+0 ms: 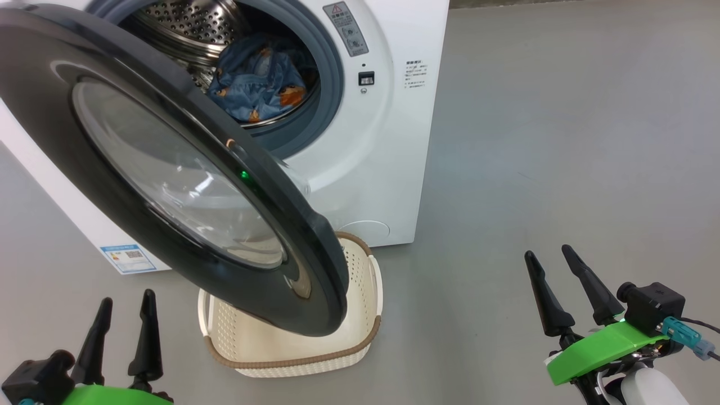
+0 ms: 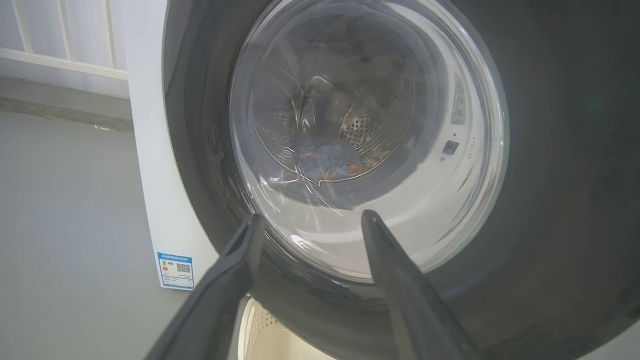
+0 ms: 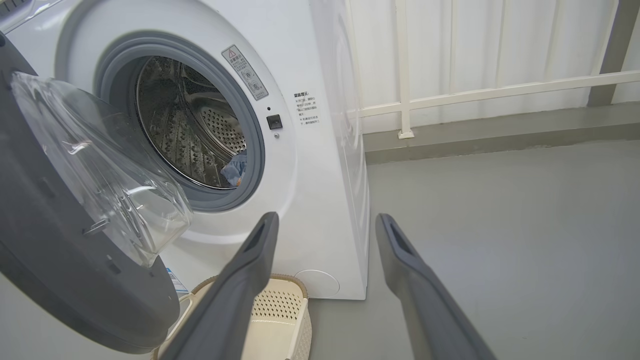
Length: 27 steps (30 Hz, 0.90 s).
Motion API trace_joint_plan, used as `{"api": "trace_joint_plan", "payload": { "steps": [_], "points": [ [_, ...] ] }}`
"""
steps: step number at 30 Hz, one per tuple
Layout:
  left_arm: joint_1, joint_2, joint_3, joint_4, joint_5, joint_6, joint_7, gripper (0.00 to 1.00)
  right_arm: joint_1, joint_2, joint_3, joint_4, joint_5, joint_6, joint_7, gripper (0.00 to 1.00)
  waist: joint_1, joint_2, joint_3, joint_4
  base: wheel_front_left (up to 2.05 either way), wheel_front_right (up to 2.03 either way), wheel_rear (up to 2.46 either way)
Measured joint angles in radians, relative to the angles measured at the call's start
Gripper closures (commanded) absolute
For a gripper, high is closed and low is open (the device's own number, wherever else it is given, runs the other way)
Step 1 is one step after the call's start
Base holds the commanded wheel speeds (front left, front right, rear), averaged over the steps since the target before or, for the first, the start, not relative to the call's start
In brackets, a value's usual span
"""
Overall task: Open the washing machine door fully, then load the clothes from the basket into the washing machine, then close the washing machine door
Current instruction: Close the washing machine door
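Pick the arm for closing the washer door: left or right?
Left, probably. The clothes lie in the drum and the basket looks empty, so closing is next. The left pincer, open, faces the outer glass of the washing machine door; the right pincer, open, looks at its inner side.

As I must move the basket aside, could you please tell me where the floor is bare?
Bare grey floor spreads right of the washing machine, up to the right end effector. A narrower bare strip lies between the left end effector and the machine's blue label sticker. Crowded at the drum mouth: the washing machine door overhangs the basket.
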Motion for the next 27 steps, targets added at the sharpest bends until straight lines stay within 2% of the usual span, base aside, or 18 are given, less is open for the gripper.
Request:
{"api": "trace_joint_plan", "payload": {
  "steps": [25, 26, 27],
  "points": [
    [0.0, -0.021, 0.008, -0.018, 0.029, -0.001, 0.0, 0.0, 0.0, 0.0, 0.0, 0.0, -0.001, 0.0, 0.0, 0.0, 0.0, 0.0, -0.006, 0.015, 0.0, 0.0, 0.0],
    [0.0, -0.021, 0.007, -0.018, 0.029, -0.001, 0.0, 0.0, 0.0, 0.0, 0.001, 0.0, -0.001, 0.0, 0.0, 0.11, 0.0, 0.0, -0.007, 0.017, 0.0, 0.0, 0.0],
    [0.0, -0.021, 0.005, -0.018, 0.029, -0.001, 0.0, 0.0, 0.0, 0.0, 0.001, 0.0, -0.001, 0.0, 0.0, 0.34, 0.0, 0.0, -0.008, 0.02, 0.0, 0.0, 0.0]
  ]
}}
